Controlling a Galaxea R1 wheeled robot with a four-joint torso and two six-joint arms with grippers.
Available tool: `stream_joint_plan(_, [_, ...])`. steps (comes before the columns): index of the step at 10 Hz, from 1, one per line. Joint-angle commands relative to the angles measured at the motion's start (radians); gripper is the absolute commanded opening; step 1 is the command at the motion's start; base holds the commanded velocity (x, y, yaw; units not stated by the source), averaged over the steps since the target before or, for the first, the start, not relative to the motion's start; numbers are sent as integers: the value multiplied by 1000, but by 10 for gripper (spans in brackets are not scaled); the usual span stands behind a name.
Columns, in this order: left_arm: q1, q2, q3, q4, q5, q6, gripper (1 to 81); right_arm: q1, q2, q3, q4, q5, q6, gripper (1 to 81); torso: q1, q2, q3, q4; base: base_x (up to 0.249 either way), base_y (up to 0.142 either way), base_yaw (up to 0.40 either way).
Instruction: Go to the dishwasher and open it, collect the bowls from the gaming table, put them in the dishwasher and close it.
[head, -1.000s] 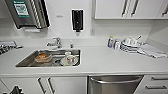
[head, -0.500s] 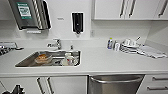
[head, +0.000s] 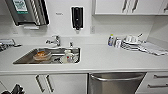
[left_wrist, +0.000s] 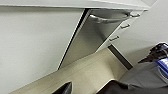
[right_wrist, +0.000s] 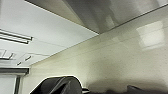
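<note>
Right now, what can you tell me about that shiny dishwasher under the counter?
The dishwasher is a brushed stainless-steel front set under the white countertop, to the right of the sink. A wide curved bar handle runs across its top. Its door looks shut and upright, flush between a white cupboard door on one side and white drawers on the other. In the left wrist view its metal front stands above a pale floor. Nothing touches it.
</note>
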Motion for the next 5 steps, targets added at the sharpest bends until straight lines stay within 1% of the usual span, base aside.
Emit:
stream_joint_plan(1, [-76, -21, 9, -6, 19, 3, 811, 138, -93, 84, 12, -71, 39, 811, 0, 0, 0, 0, 0, 0, 0])
stream_joint_plan(2, [-76, -15, 6, -2, 19, 5, 811, 175, -114, 110, 15, -94, 74, 811, 0, 0, 0, 0, 0, 0, 0])
stream_joint_plan(3, [-76, -10, 7, 0, 18, 6, 811, 219, -125, 133, 18, -121, 123, 811, 0, 0, 0, 0, 0, 0, 0])
stream_joint_plan(4, [-88, -8, 18, 0, 12, 13, 811, 252, -134, 153, 18, -133, 195, 811, 0, 0, 0, 0, 0, 0, 0])
stream_joint_plan(5, [-111, -2, 22, 0, 19, 13, 811, 287, -134, 154, 20, -148, 264, 811, 0, 0, 0, 0, 0, 0, 0])
